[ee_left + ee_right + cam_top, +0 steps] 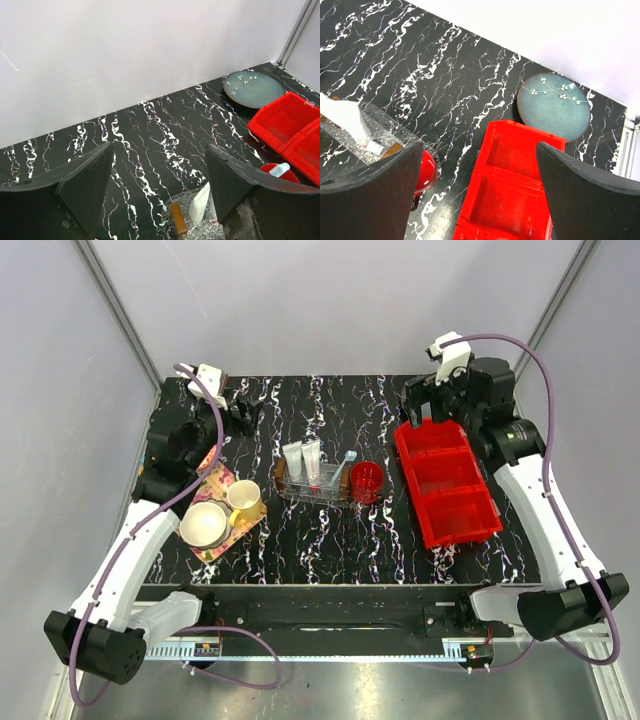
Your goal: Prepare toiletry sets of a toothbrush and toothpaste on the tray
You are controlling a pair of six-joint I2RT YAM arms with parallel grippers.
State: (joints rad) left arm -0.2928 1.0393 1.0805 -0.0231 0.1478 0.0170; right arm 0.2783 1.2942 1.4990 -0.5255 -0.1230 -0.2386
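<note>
The clear tray (284, 483) sits mid-table with two white toothpaste tubes (303, 460) lying in its left half. The pale toothbrush (342, 469) rests slanted at the tray's right end, its head poking out toward a red cup (367, 481). My left gripper (243, 406) hovers at the back left, open and holding nothing. In the left wrist view it (160, 150) looks down on bare table, with the tray (187, 232) and one toothpaste tube (200, 202) just below. My right gripper (421, 410) is open above the red bin's far end (479, 147).
A red compartment bin (445, 483) lies on the right. A teal plate (554, 106) sits behind it near the back wall. A flowery tray (216, 483) at the left carries a yellow cup (243, 497) and a white bowl (204, 525).
</note>
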